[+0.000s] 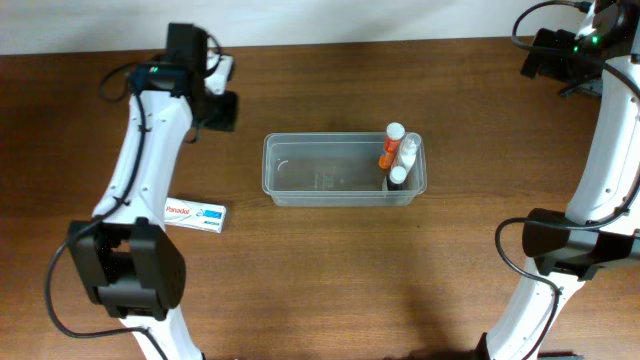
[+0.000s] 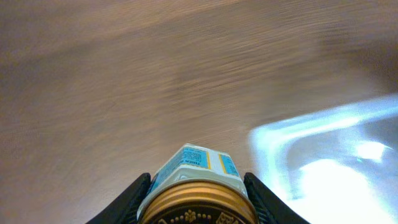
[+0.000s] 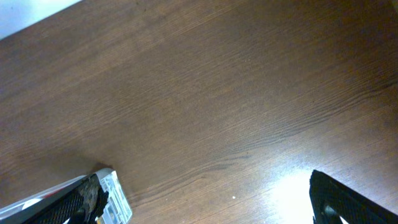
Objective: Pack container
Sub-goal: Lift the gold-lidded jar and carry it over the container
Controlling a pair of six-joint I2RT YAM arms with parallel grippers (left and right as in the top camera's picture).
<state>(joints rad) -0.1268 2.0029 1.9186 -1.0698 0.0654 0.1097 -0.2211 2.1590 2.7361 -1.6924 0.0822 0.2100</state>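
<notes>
While the dark brown wooden table (image 1: 330, 270) fills the overhead view, the two white-and-black arms stand at its sides, the left arm (image 1: 150, 150) reaching up along the left edge and the right arm (image 1: 605, 150) rising along the right edge. Between them, about mid-table, sits the clear see-through plastic rectangular container (image 1: 300, 195) with rounded corners and a rim, open side up, its long axis running across from the left arm's side to the right arm's side; most of its floor is bare. Flat on the wood outside it, toward the near left and just beside the left arm, lies a small white-and-blue medicine box (image 1: 195, 215), its long side running nearly the same way as the tub's, slightly tilted. Three small bottles huddle together inside the container's right end: an orange bottle with a white cap (image 1: 390, 150), a white bottle (image 1: 408, 152) touching it, and a third white-capped bottle (image 1: 398, 176) just in front. The left gripper (image 2: 198, 180), off the container's far left corner, is clamped on a small gold-capped bottle with a blue, white and yellow label (image 2: 196, 163), one black finger on each side; the tub shows blurred to its right in the wrist view. The right gripper (image 3: 208, 186), at the far right corner, well apart from the container, has its fingers spread wide over bare wood, holding nothing
</notes>
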